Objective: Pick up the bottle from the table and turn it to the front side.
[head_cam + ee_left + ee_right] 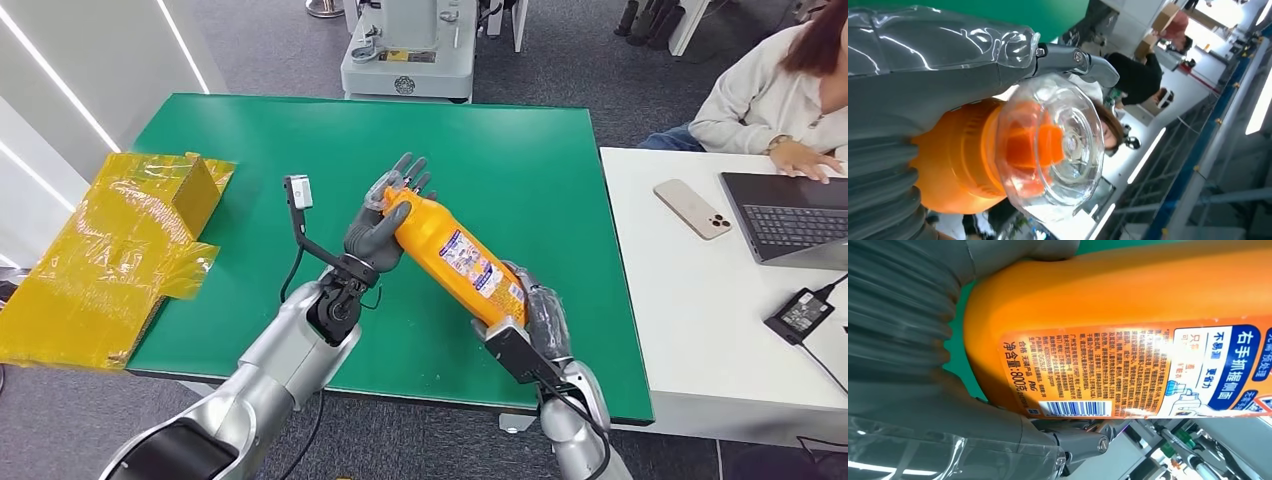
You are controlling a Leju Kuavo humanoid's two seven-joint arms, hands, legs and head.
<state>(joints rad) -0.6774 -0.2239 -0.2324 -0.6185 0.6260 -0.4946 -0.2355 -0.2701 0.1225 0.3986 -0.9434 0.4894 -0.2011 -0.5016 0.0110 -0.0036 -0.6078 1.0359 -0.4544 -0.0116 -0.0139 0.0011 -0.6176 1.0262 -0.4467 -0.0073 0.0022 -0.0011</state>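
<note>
Showing orange bottle [455, 255], barcode label, clear cap

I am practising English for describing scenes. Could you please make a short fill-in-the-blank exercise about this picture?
1. The bottle is held above a table covered in ____.
2. The left hand is open near the bottle's ____ end.
3. The barcode label faces the ____ wrist camera.

Missing words: green; cap; right

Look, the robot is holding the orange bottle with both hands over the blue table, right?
Almost. The robot holds the orange bottle with its right hand only, and the table under it is green, not blue. The head view shows this plainly.
</note>
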